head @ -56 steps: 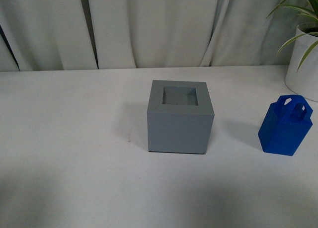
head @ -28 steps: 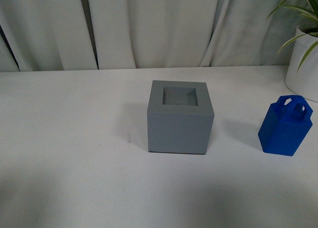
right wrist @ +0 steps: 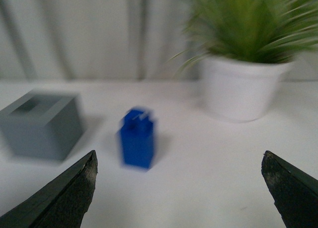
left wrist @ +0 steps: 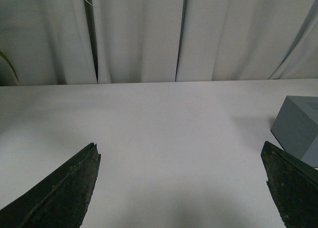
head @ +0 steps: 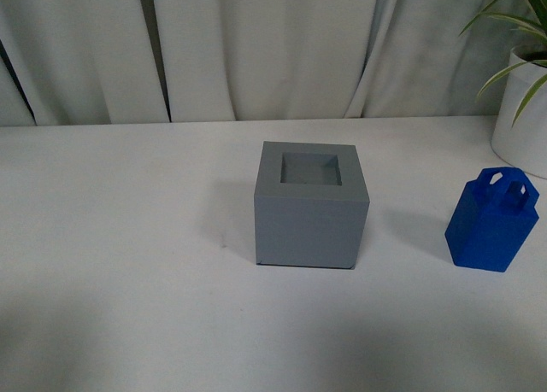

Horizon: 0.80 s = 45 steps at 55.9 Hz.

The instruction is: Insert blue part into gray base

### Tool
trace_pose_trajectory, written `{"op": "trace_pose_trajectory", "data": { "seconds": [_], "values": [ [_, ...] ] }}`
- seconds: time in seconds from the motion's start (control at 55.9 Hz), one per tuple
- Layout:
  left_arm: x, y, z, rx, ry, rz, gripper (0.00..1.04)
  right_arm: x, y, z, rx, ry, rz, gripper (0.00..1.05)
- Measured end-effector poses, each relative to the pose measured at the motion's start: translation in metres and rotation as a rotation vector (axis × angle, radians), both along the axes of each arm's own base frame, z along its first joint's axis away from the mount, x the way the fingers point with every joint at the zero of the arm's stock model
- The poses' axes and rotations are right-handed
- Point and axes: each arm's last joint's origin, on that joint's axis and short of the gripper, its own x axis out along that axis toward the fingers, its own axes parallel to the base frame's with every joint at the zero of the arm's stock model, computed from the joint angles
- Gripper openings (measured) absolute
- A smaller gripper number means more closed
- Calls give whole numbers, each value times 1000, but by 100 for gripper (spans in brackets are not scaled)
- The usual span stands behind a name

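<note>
left claw (left wrist: 180, 147), right claw (right wrist: 179, 156) wide open, empty; blue part (head: 494, 221) upright near the surface's (head: 128, 264) right edge, apart from gray base (head: 311, 208)

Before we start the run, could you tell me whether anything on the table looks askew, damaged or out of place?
Nothing stands out: the matte gray cube-shaped base and the bright blue plastic part both stand upright and apart.

All you really get of the robot is the left gripper (left wrist: 180, 147) and right gripper (right wrist: 179, 154), each with a pair of matte, near-black fingers (left wrist: 59, 193) shaped like flat wedges tapering to a point, with a slightly rough, scuffed-looking surface.
</note>
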Motion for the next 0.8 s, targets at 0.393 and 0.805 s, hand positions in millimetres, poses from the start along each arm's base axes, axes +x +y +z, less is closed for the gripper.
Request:
{"op": "trace_pose_trajectory", "data": {
  "seconds": [0.393, 0.805],
  "values": [
    [0, 0, 0, 0, 0, -2, 99, 59, 15, 43, -36, 236, 645, 97],
    [0, 0, 0, 0, 0, -2, 99, 172, 41, 111, -432, 432, 838, 97]
  ]
}}
